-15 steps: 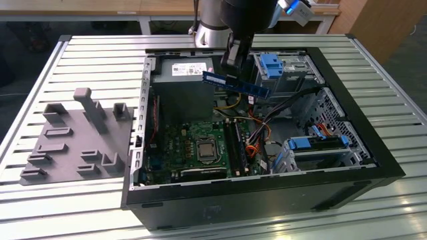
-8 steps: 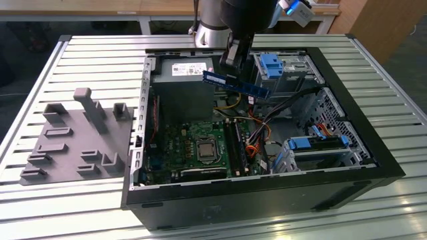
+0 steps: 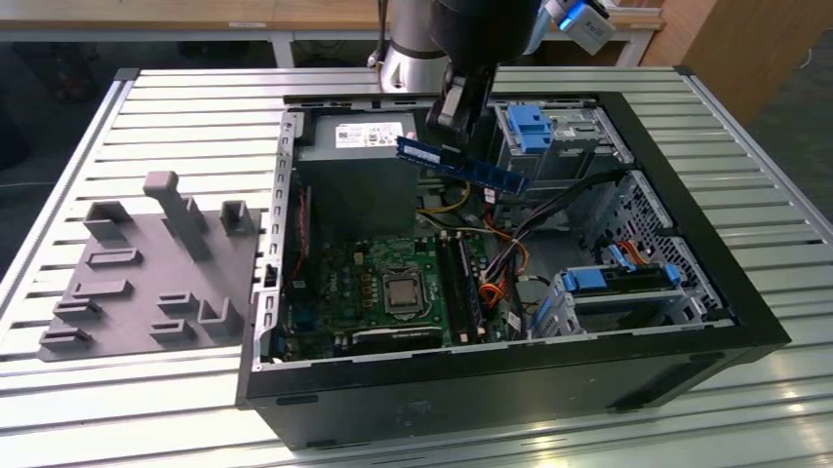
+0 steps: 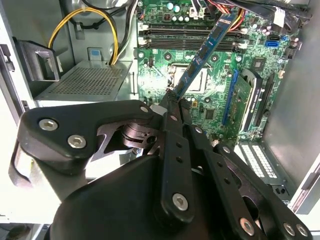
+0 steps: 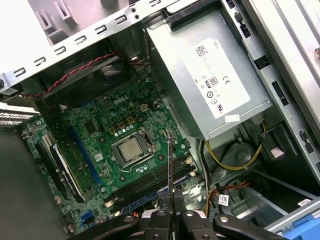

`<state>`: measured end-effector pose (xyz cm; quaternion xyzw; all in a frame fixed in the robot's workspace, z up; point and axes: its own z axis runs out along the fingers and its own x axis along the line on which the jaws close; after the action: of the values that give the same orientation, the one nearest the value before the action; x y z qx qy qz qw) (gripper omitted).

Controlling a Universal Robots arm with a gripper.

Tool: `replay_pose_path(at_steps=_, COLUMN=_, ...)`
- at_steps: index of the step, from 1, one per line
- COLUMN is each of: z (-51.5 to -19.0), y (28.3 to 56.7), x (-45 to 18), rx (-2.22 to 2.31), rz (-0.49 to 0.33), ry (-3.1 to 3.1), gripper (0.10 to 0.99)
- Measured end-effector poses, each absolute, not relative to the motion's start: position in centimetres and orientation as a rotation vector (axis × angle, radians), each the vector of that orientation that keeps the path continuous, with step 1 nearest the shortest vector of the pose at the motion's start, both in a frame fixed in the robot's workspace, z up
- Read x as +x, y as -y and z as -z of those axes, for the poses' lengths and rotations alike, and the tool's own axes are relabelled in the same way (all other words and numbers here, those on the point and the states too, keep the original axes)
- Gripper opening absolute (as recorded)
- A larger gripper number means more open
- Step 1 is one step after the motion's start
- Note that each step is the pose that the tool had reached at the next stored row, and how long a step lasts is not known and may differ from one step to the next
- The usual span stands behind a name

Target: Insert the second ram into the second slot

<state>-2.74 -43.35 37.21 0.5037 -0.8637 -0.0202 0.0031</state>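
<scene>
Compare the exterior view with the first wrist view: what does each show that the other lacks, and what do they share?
Exterior view: the grey fixture tray on the slatted table, and the second ram seen broadside, clamped in the gripper above the open case. First wrist view: the ram edge-on as a thin line, plus the dark fan by the case wall. Shared: power supply, motherboard, processor socket.

In end effector (image 4: pixel 172 100) — second ram (image 4: pixel 206 52)
</scene>
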Motion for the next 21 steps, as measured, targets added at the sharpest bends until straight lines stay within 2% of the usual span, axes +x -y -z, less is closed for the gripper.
replay_pose_path(at_steps=21, z=-37.22, y=43.35, x=-2.74, rx=1.475, rz=0.064, ry=2.768, gripper=0.133)
